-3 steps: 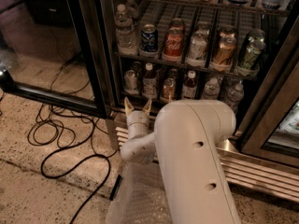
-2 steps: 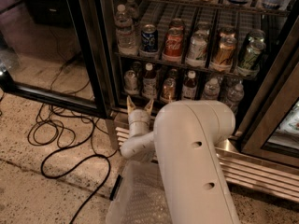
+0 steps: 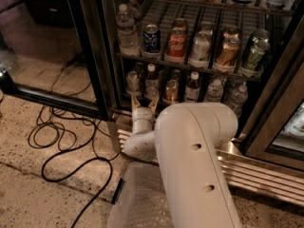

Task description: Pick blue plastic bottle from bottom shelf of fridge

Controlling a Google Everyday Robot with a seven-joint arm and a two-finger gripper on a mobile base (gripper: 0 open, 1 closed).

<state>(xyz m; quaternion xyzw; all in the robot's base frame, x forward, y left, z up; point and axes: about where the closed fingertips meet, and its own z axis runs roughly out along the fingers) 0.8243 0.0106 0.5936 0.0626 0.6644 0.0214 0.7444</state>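
The bulky white robot arm (image 3: 194,146) reaches from lower centre toward the glass-doored drinks fridge (image 3: 92,46). Its gripper (image 3: 144,103), tan fingers spread apart, sits just below the slim dark blue plastic bottle with white cap (image 3: 152,81). Since a second ago it has edged slightly rightward.

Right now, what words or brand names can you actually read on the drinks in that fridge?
"Coca-Cola": white script on the red can, on the rack above the bottom one.
The blue can beside it: marking too blurred to read.
The blue plastic bottle: label unreadable.
All other labels: too blurred.
The pincer, open just below that bottle, bears no text.
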